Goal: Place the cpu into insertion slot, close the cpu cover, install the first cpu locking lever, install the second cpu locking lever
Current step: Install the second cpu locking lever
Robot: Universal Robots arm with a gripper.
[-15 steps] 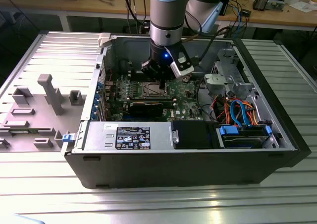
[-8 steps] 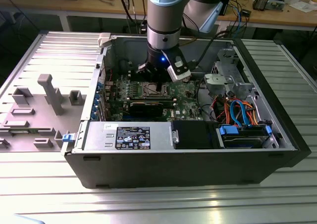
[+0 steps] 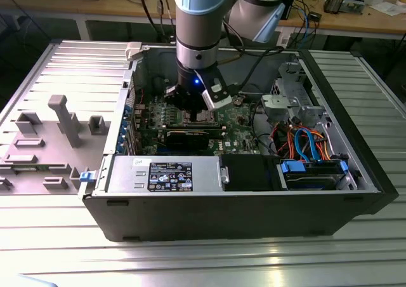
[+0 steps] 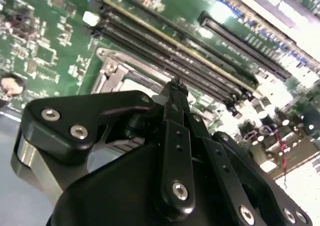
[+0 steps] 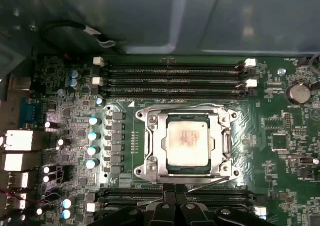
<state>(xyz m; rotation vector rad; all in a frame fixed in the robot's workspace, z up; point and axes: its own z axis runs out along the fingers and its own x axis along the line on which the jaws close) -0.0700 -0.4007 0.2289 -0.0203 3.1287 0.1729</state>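
Note:
The cpu, a dull silver square chip, lies in the insertion slot on the green board. The cpu cover, a silvery frame plate, lies flat around the chip. A thin wire lever runs along one side of the socket and another along the opposite side. My gripper hangs just off that second side, its black fingers pressed together with nothing seen between them. In the second wrist view the gripper tip points down at the socket's metal edge. In the exterior view the gripper sits low inside the computer case, over the socket.
Long black memory slots flank the socket on both sides. A black graphics card, a power supply, a drive cage and coloured cables crowd the case. A grey fixture tray lies at the exterior view's left.

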